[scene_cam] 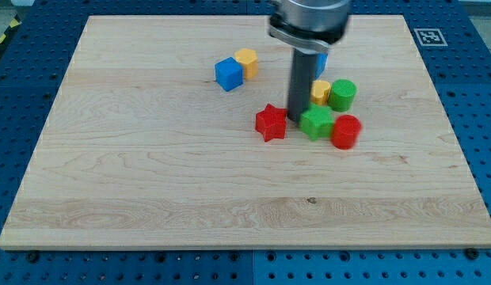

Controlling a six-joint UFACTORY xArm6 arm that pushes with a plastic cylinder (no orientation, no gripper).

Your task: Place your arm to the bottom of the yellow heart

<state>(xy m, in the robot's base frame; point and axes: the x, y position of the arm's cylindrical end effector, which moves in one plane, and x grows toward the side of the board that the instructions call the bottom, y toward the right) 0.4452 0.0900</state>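
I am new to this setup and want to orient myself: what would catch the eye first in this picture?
First, the dark rod coming down from the view's top; my tip lands between the red star and the green block. Around it a tight cluster sits right of centre: a yellow block, a green cylinder and a red cylinder. A blue cube touching another yellow block lies apart, toward the upper left.

tabletop (150,174): pale wood, visible grain, matt, smooth | red star (270,123), green star (316,123), blue cube (227,74): matt plastic look, smooth faces | rod (299,83): dark, dull sheen, metal-like | surround (24,63): blue perforated panel, slight gloss | arm housing (309,16): grey, satin
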